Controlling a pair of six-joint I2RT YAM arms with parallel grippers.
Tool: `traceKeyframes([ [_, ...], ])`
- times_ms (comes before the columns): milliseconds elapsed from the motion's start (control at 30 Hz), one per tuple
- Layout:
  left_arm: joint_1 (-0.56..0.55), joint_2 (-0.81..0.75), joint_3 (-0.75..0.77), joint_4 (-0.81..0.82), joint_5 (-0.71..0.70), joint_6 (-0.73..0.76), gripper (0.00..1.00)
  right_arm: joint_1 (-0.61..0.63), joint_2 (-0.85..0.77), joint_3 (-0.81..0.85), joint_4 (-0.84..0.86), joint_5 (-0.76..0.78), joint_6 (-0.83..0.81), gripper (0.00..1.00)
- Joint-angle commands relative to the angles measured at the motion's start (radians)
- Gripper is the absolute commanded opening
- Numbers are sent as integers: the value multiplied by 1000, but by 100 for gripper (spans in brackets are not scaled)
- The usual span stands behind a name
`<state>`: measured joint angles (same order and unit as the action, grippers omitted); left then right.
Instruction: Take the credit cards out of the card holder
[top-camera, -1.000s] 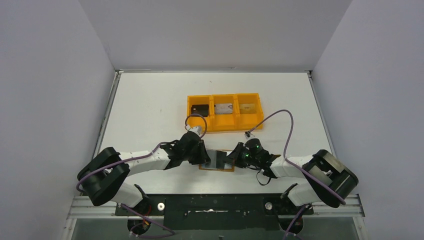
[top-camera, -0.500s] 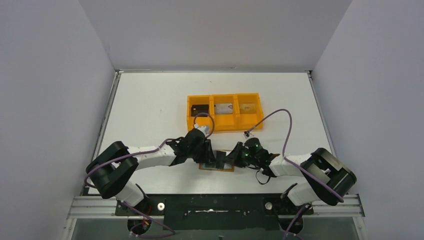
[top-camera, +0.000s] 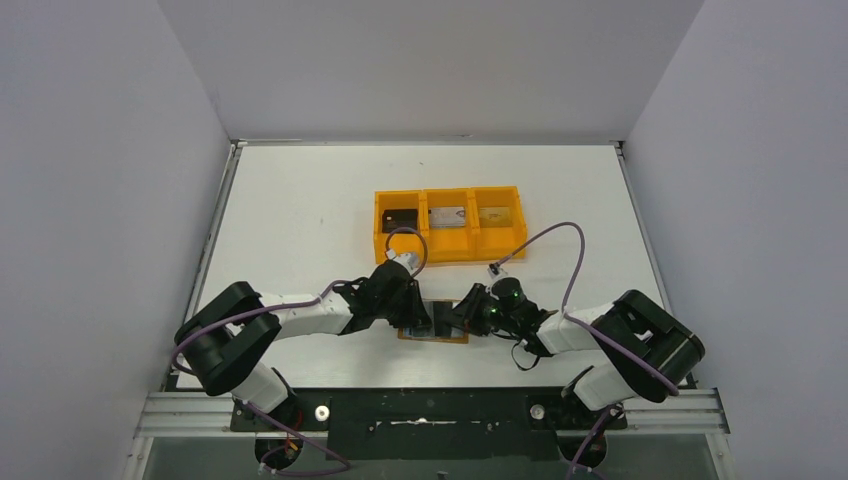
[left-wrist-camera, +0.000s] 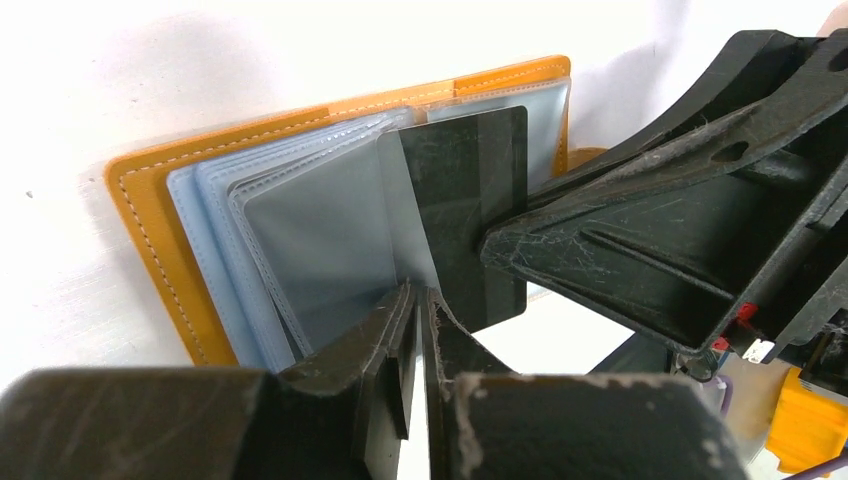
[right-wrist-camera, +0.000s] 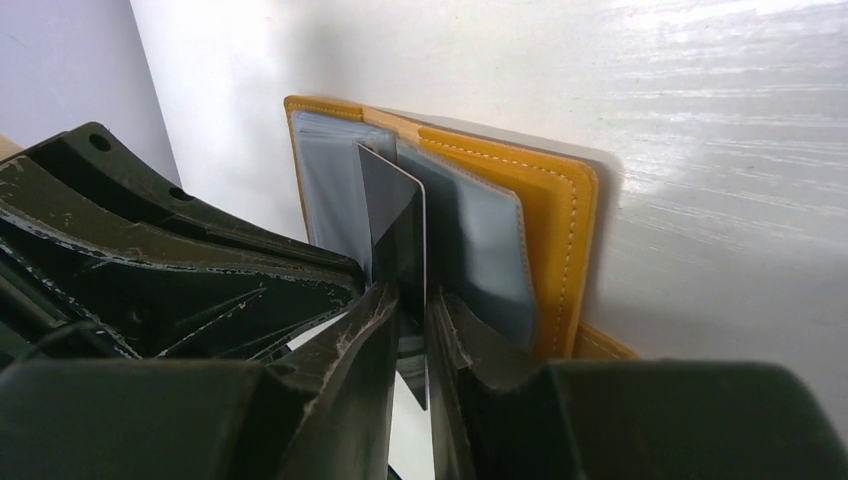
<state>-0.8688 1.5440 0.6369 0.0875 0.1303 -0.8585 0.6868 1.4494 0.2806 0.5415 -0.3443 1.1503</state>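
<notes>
Card holder (left-wrist-camera: 140, 230): tan-orange stitched cover is lying open on the surface (top-camera: 300, 220) between the arms, just nearer than the orange tray (top-camera: 447, 258), its grey-blue sleeves fanning up. Card (left-wrist-camera: 470, 180): dark, glossy and scratched, is standing partway out of one sleeve (left-wrist-camera: 400, 220). Right end effector (right-wrist-camera: 408, 300) is slightly open around the card; left end effector (left-wrist-camera: 417, 300) is pressing together on that sleeve's edge.

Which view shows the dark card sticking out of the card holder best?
Left wrist. The dark card faces the lens, nearly whole, standing over the card holder. Right wrist sees it edge-on, between the right pincer's slightly parted fingers. Top external shows only a small dark patch between the arms.
</notes>
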Motion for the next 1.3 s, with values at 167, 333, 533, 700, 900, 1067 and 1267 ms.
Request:
traceKeyframes([
  [167, -11, 6, -19, -103, -64, 10, 8, -2, -48, -20, -29, 48, -1, 12],
  [333, -11, -2, -12, -109, -66, 15, 7, -9, -79, -5, -86, 43, -20, 24],
  [533, -11, -6, -9, -111, -62, 16, 7, -9, -58, 6, -66, 33, -11, 13],
  [700, -10, -28, -8, -124, -80, 16, 8, -9, -104, 9, -145, 74, -22, 0],
  [900, -11, -81, -1, -129, -96, 16, 17, -12, -183, 17, -236, 103, -50, 0],
  [1067, -9, -125, 7, -143, -107, 19, 22, -15, -197, 37, -271, 96, -79, 0],
  [1267, 1, -184, 1, -164, -136, 22, 29, -16, -220, 81, -333, 110, -139, 0],
])
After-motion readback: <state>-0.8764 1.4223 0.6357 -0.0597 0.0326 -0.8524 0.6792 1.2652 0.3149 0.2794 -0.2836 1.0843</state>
